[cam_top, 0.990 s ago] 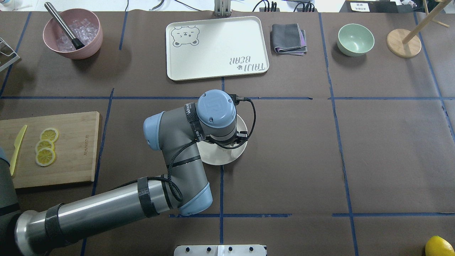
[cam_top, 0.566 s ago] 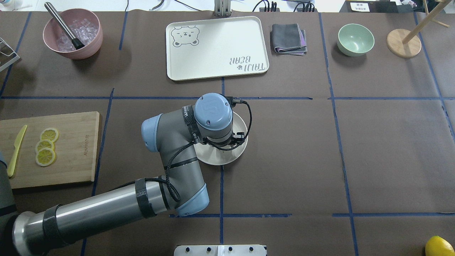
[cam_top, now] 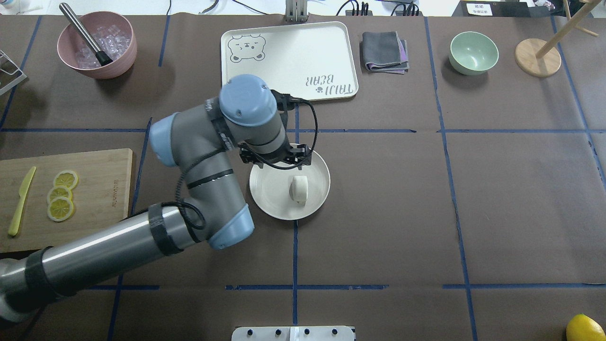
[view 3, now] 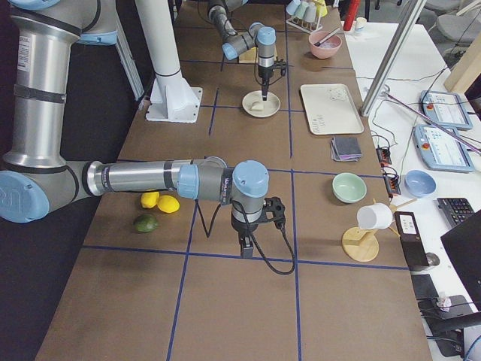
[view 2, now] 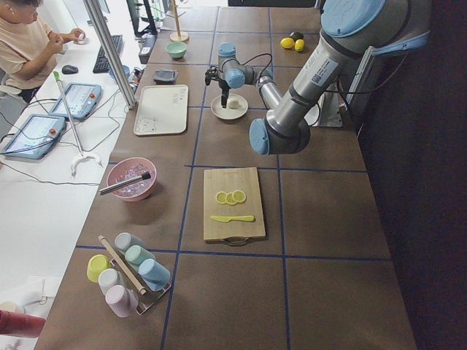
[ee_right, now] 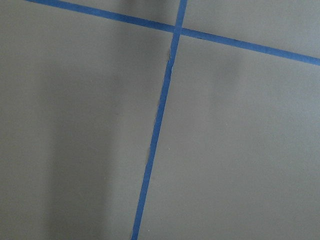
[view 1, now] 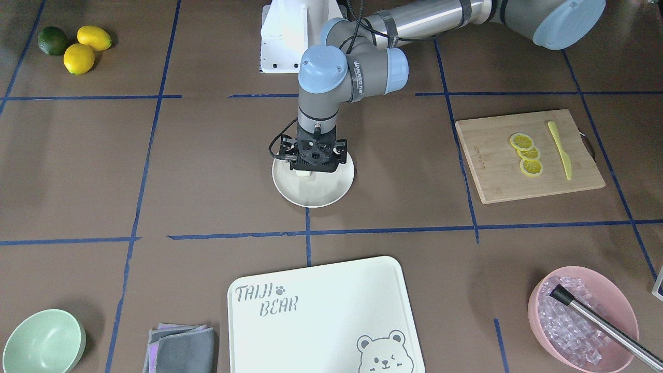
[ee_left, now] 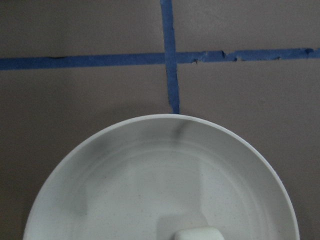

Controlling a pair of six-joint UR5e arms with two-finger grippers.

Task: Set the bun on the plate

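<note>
The small white bun (cam_top: 299,188) lies on its side inside the round cream plate (cam_top: 268,191), a little right of the middle. My left gripper (cam_top: 275,159) hangs over the plate's far rim, raised, apart from the bun and open. The front view has the bun (view 1: 304,174) peeking out below the gripper (view 1: 312,161), over the plate (view 1: 321,192). In the left wrist view the plate's rim (ee_left: 165,118) fills the lower half and the bun (ee_left: 197,233) shows at the bottom edge. My right gripper (view 3: 246,245) shows only in the right side view; I cannot tell its state.
The bear-printed tray (cam_top: 289,61) sits just beyond the plate. A cutting board (cam_top: 99,203) with lemon slices and a yellow knife lies at left. A pink ice bowl (cam_top: 97,45), grey cloth (cam_top: 384,51), green bowl (cam_top: 473,52) and wooden stand (cam_top: 537,57) line the far edge.
My left arm has lifted and swung toward the far left, off the plate's centre. The bun, earlier hidden under the wrist, now lies uncovered on the plate.
</note>
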